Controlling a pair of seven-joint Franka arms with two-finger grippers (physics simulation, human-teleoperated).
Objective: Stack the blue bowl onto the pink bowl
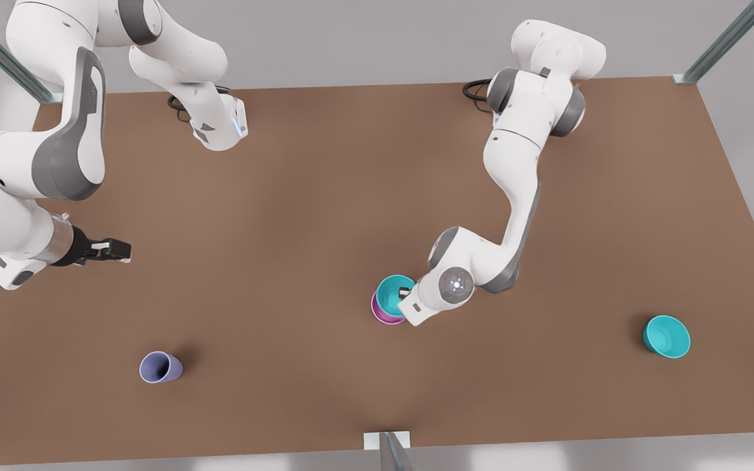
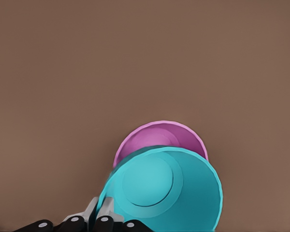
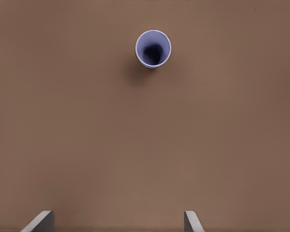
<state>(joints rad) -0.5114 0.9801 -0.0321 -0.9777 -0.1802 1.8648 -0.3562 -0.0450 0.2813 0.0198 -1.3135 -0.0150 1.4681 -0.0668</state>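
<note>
Blue bowl held over the pink bowl near table centre, offset and not yet nested; left gripper pinches its rim, one finger inside; placing step in hand, and the next move probably calls for centring, lowering, then release. Right gripper waits at the front view's left, fingers spread, above the cup; a second teal bowl lies far right.

Pink bowl mostly behind blue bowl

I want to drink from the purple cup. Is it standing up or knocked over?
Standing up. The purple cup sits on the table with its round open mouth facing upward; the right wrist view looks straight down inside it.
</note>
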